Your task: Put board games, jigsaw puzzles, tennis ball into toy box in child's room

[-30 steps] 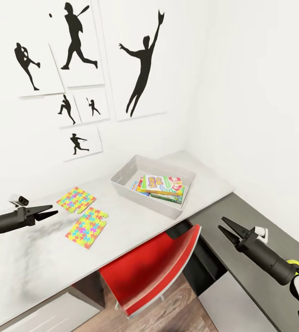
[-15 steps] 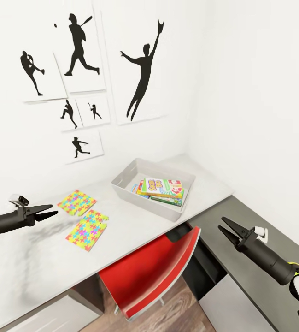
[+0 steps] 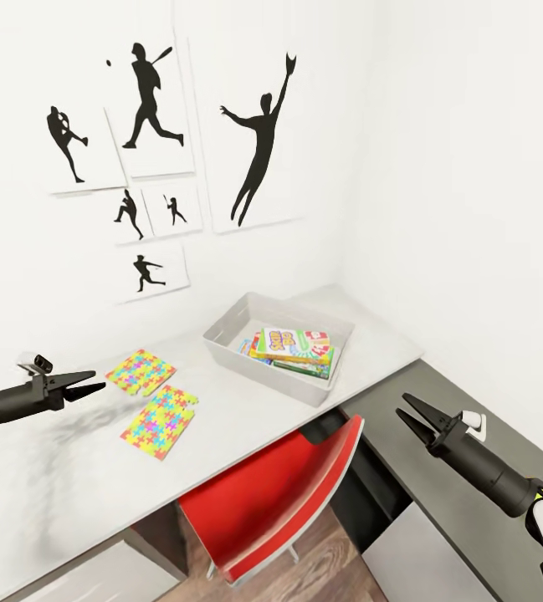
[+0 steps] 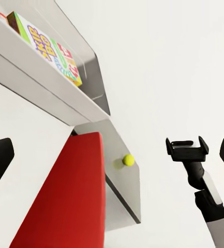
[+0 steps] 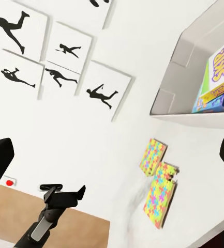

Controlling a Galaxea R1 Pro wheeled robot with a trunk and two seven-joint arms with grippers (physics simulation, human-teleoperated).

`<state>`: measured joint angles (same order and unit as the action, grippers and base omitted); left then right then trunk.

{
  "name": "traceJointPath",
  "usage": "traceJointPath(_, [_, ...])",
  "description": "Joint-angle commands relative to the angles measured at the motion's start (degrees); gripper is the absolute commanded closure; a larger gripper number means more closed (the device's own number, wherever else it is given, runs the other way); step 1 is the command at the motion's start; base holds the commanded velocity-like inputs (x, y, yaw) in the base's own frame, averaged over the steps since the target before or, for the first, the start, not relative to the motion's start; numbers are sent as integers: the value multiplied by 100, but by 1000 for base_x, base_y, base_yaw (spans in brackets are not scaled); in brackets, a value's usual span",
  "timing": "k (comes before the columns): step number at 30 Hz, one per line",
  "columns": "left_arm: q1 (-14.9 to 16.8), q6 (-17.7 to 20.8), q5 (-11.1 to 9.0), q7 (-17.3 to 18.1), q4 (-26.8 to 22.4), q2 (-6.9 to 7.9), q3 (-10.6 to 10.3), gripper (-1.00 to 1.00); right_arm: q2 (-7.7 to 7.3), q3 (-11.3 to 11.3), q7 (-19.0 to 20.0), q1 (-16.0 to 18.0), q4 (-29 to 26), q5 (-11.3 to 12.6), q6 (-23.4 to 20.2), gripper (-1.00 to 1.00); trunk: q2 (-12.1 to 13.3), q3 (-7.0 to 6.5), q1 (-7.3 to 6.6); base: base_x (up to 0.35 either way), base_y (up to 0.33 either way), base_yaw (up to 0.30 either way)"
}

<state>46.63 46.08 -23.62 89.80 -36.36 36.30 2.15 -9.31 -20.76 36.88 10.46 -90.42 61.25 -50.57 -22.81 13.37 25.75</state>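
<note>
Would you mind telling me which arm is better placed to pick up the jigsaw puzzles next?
Left, probably. The left end effector hovers open just beside the two jigsaw puzzles on the pale table. The right end effector, also open, sits across the red chair.

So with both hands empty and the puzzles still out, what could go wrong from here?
1. The two jigsaw puzzles lie thin, flat and touching on the table; the left hand may fail to grip one or nudge both.
2. The red chair sits beneath the table edge, so an arm could hit it.
3. The tennis ball could roll when touched.
</note>
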Motion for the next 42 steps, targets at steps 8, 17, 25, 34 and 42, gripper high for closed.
traceJointPath(8, [4, 76, -2, 20, -2, -3, -9, -100, 0, -7, 12, 8, 6, 1, -32, -100, -11, -64, 4, 0, 0, 0])
traceJointPath(17, [4, 77, -2, 20, -3, -3, -11, -100, 6, -7, 12, 6, 7, 0, -32, -100, -11, -149, 4, 0, 0, 0])
traceJointPath(25, [4, 77, 0, 20, -3, 2, -5, -100, 8, 0, 5, 6, 7, -2, -30, -100, -11, -224, 4, 0, 0, 0])
traceJointPath(34, [4, 70, -1, 20, -3, 6, -11, -100, 9, 34, 10, 7, 7, -68, 38, -100, -11, -308, 4, 0, 0, 0])
traceJointPath(42, [4, 68, -2, 20, -3, 8, -13, -100, 3, 114, 12, 8, 7, -149, 157, -100, -11, -383, 4, 0, 0, 0])
